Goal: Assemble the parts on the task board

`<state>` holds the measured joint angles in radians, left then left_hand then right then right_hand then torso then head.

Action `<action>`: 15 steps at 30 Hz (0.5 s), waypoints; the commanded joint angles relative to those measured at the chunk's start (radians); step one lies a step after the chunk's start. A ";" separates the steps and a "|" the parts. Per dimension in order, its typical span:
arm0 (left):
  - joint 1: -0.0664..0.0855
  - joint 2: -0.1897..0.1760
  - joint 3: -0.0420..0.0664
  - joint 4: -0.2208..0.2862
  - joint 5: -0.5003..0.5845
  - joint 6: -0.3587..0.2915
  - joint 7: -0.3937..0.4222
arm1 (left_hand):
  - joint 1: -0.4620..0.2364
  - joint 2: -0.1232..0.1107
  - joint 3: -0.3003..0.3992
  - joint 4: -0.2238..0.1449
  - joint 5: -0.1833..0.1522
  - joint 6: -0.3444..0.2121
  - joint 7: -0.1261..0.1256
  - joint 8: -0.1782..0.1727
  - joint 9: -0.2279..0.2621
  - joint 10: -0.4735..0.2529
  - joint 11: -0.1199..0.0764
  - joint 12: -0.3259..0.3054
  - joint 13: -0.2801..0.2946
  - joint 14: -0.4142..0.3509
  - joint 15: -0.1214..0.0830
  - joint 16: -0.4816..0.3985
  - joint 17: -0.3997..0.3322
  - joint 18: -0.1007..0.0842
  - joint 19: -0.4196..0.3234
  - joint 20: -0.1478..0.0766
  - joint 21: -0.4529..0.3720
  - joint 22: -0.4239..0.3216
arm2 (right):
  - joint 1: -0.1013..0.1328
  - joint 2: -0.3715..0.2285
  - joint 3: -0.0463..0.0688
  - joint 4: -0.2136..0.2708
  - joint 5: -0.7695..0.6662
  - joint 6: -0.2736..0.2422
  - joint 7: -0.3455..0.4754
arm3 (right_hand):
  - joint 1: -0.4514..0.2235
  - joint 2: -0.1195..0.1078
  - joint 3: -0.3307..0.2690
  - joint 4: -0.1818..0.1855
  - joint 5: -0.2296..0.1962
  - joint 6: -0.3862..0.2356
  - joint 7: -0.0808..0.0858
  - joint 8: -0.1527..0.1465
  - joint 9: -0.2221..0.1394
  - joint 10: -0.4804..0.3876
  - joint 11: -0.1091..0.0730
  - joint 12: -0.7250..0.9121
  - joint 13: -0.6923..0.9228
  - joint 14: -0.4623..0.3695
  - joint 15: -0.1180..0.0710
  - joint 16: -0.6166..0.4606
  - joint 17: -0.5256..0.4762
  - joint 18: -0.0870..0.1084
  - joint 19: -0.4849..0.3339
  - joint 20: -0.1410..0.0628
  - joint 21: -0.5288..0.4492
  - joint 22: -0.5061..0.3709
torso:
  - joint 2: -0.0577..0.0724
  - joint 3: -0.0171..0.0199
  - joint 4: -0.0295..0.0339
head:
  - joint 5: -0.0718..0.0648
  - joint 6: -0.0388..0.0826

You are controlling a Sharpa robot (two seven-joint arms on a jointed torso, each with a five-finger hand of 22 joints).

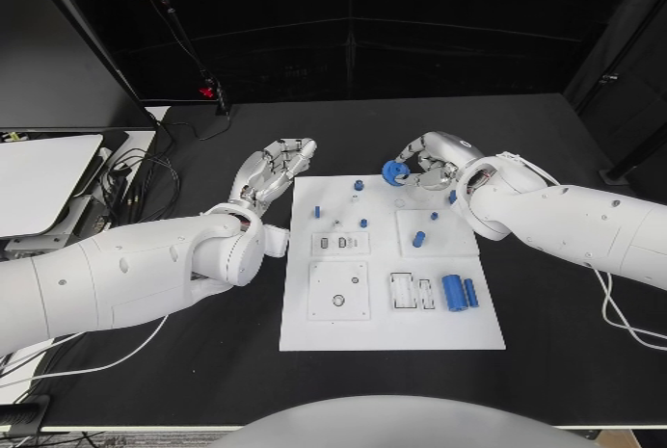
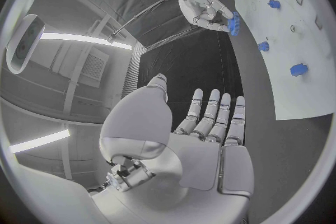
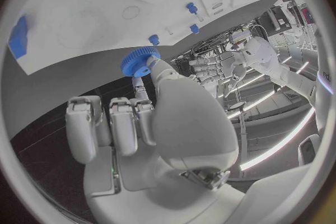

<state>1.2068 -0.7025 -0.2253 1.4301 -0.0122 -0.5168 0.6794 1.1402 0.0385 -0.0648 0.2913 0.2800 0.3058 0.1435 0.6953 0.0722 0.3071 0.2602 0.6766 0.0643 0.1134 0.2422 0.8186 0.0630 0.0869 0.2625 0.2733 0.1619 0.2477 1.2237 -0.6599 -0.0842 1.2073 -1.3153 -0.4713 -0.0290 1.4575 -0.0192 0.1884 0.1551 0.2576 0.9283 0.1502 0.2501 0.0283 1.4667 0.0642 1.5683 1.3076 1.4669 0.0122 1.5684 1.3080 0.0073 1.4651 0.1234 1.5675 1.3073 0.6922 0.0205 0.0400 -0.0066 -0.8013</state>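
The blue gear [image 1: 396, 171] is pinched in the right hand's [image 1: 434, 165] fingertips, just off the board's [image 1: 390, 332] far edge. Blue cylinders [image 1: 455, 293] lie on the board's near right part. The left hand [image 1: 273, 171] rests beside the board's far left corner, fingers straight, spread, holding nothing.

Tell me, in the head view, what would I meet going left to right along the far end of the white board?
Left hand → small blue peg on the task board → blue gear pinched by the right hand.
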 commanded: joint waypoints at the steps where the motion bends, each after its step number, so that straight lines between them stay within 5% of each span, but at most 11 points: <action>1: 0.002 -0.001 0.001 0.002 -0.006 0.010 0.319 | 0.000 0.011 -0.005 0.001 0.006 0.006 0.153 0.002 -0.001 0.004 0.003 0.004 0.000 0.000 0.010 0.003 0.002 0.010 -0.003 0.005 0.003 0.000 | 0.003 0.017 0.001 0.003 0.003 -0.002 0.010 | 0.007 0.018 0.008 0.001 0.008 0.116 -0.021 -0.003 0.042 0.104 0.002 0.003 0.263 0.104 0.001 0.002 0.263 -0.007 0.106 0.001 0.003 0.263 | 0.000 0.0002 0.0015 | 0.001 -0.002; 15: 0.002 -0.002 0.001 0.001 -0.006 0.010 0.317 | 0.000 0.012 -0.006 0.001 0.006 0.006 0.153 0.002 -0.001 0.004 0.003 0.004 0.000 0.001 0.010 0.003 0.002 0.010 -0.004 0.005 0.003 -0.001 | 0.004 0.101 0.001 -0.025 -0.030 0.083 -0.016 | -0.006 0.012 0.001 0.006 -0.013 0.118 -0.017 -0.023 0.041 0.104 0.006 0.003 0.263 0.104 0.002 0.002 0.263 -0.007 0.106 0.001 0.003 0.263 | 0.001 0.0006 0.0019 | 0.007 -0.008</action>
<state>1.2069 -0.7048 -0.2253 1.4301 -0.0122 -0.5156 0.6794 1.1402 0.0385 -0.0648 0.2913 0.2800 0.3058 0.1435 0.6953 0.0722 0.3071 0.2602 0.6766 0.0644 0.1160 0.2448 0.8186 0.0630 0.0869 0.2626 0.2733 0.1619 0.2477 1.2246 -0.5643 -0.0839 1.1854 -1.3289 -0.4401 -0.0343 1.4575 -0.0175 0.1884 0.1550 0.2493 0.9283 0.1502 0.2315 0.0283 1.4667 0.0643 1.5683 1.3076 1.4669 0.0122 1.5684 1.3078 0.0073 1.4651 0.1234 1.5675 1.3073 0.6924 0.0207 0.0423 0.0008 -0.8081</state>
